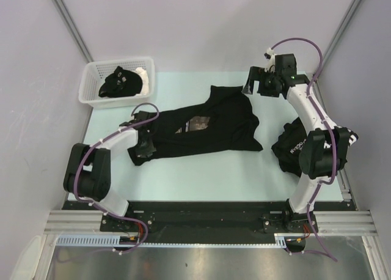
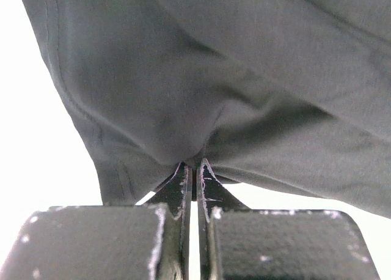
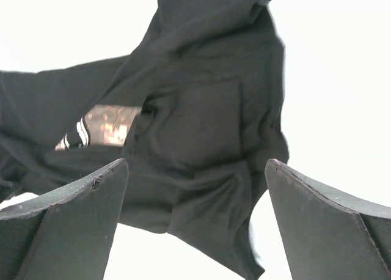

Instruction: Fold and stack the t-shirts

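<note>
We find the black soft-fabric t-shirt with the reddish-brown chest print (image 1: 208, 124) spread out and wrinkled across the middle of the pale green bench (image 1: 201, 176). Its length runs from the left side towards the right. The print faces up, and a fold of cloth covers part of it.

The left gripper (image 1: 145, 144) sits low at the left end of this shirt. In the left wrist view its fingers (image 2: 177, 191) are pressed together with a pinch of the shirt's cloth clamped between the tips, and the fabric puckers towards that point.

The right gripper (image 1: 259, 84) is towards the far right corner of the bench, just beside the shirt's far right end. Its fingers (image 3: 79, 200) stand wide apart and hold nothing. In the right wrist view, the shirt lies beyond them, clear of both.

A second garment, the black soft-fabric t-shirt with white lettering (image 1: 292, 147), lies crumpled at the right edge of the bench. The right arm's elbow hides part of it.

The white slotted plastic basket (image 1: 88, 93) stands at the far left corner. It holds a bunched black garment (image 1: 121, 83) with a white item (image 1: 143, 77) beside it — we cannot tell what that item is.
</note>
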Controlling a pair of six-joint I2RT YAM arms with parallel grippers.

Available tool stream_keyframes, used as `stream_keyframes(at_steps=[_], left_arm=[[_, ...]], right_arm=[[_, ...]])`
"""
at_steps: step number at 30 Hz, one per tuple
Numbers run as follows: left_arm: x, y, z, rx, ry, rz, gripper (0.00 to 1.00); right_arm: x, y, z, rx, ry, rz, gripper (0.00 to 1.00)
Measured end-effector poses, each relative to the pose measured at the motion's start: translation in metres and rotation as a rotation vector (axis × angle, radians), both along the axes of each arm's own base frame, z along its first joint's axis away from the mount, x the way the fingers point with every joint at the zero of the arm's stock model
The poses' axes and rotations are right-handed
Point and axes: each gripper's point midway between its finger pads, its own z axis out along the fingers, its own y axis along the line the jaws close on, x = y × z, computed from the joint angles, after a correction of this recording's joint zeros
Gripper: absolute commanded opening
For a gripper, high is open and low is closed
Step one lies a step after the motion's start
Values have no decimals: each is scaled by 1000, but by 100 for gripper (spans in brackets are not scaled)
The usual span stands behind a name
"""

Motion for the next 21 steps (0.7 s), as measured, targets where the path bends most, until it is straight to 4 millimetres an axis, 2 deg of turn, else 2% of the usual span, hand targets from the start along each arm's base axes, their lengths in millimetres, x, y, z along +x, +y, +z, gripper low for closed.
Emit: stream_keyframes(at_steps=[3,9,13,18,20,21], left_arm=[[-18,5,5,11,44,-6,0],[-42,7,21,-4,68,-12,0],[-57,4,30,-33,76,-21,0],[-78,0,32,-57,115,-41,0],[-87,-3,31,-60,137,-51,5],[-90,-4,31,-61,144,-54,11]], right_arm=[[11,1,6,2,-17,-1,100],[29,4,12,8,-35,-3,100],[33,5,18,23,-45,-7,100],[34,7,22,35,-51,-8,100],[34,8,22,39,-52,-4,100],[34,8,22,42,-52,-2,100]])
